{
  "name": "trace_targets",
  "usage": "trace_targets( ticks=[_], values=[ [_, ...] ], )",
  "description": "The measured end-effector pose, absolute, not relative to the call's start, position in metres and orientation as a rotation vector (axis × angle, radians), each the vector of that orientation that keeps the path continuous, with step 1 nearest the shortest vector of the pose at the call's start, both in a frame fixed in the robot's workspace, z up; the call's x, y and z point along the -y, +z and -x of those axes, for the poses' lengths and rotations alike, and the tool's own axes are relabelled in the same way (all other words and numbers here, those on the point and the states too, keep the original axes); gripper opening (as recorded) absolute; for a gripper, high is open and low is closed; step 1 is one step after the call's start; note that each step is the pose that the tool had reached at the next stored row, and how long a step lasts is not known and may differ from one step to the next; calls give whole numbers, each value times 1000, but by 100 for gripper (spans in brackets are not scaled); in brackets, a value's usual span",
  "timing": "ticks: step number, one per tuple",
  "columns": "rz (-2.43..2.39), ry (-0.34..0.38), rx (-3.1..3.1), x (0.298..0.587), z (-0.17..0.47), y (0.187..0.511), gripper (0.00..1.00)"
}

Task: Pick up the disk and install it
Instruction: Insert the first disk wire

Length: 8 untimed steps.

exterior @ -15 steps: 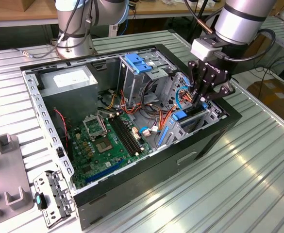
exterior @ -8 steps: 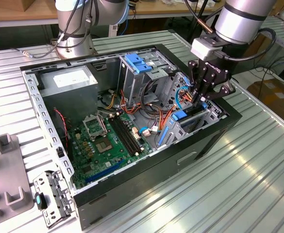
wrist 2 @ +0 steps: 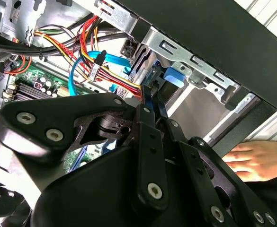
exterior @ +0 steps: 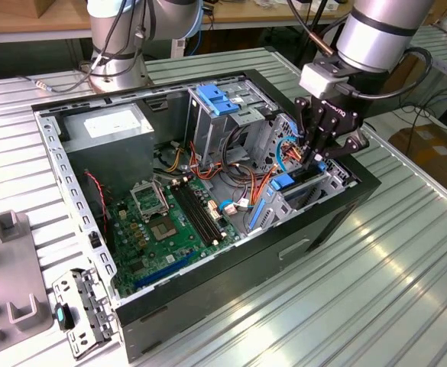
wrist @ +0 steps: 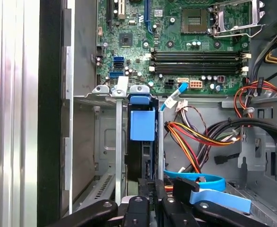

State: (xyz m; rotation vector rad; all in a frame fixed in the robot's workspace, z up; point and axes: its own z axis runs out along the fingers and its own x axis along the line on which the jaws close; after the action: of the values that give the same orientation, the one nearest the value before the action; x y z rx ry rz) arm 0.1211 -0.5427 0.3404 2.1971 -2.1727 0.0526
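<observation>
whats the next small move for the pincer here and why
Probably a slow, straight push further into the bay. In the first wrist view the disk stands on edge in the drive cage, the pincer at its outer end, and it seems not fully seated yet.

Cables (wrist: 200,137) crowd drive cage (wrist: 117,142); person's hand (wrist 2: 256,161) beside case wall (exterior: 315,229).

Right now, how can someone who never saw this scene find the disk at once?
Look in the open black computer case, at the low grey drive cage directly under the gripper. The disk stands on edge in a slot there. Its blue plastic end sets it apart from the bare grey bay beside it.
</observation>
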Motion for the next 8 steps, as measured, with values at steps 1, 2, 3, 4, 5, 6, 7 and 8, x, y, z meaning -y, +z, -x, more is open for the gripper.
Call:
trace_targets(
  ticks=[1,2,3,4,5,6,7,8],
  values=[
    [-2197,53,2172,543,-121,339,17],
    [-2197,53,2172,543,-121,339,17],
    [-2197,53,2172,543,-121,339,17],
    [-2197,53,2172,543,-121,338,17],
    [-2197,52,2172,543,-121,338,17],
    [-2197,52,2172,543,-121,338,17],
    [-2197,52,2172,543,-121,338,17],
    [-2198,52,2172,543,-121,338,17]
  ],
)
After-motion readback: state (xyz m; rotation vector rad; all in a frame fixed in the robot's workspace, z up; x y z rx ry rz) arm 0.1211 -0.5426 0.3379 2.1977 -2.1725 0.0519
